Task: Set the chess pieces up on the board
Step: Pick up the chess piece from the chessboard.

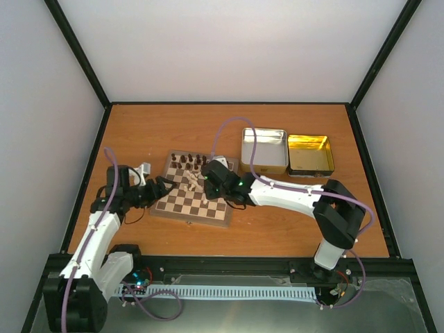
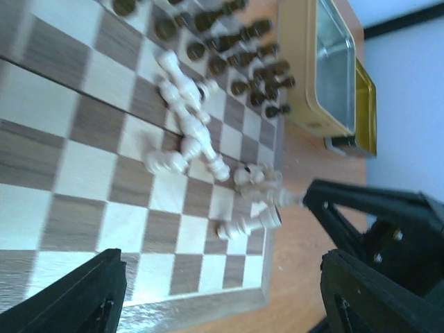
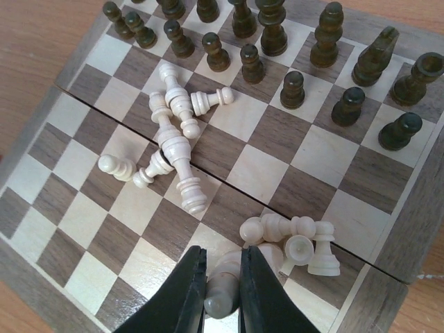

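The board (image 1: 182, 211) lies left of centre. Dark pieces (image 3: 277, 41) stand upright in its two far rows. Cream pieces lie toppled in a heap (image 3: 177, 139) mid-board and in a cluster (image 3: 298, 239) near one corner. My right gripper (image 3: 222, 298) is shut on a cream piece (image 3: 223, 288) just beside that cluster, low over the board; the top view shows this gripper (image 1: 208, 182) over the board's right part. My left gripper (image 2: 222, 298) is open and empty, hovering over the board's near-left edge (image 2: 201, 305). The top view shows it (image 1: 163, 187) at the board's left side.
A silver tin (image 1: 263, 149) and a gold tin (image 1: 310, 154) stand behind and right of the board; the silver one also shows in the left wrist view (image 2: 326, 62). Both arms reach in over the board from opposite sides, grippers close together.
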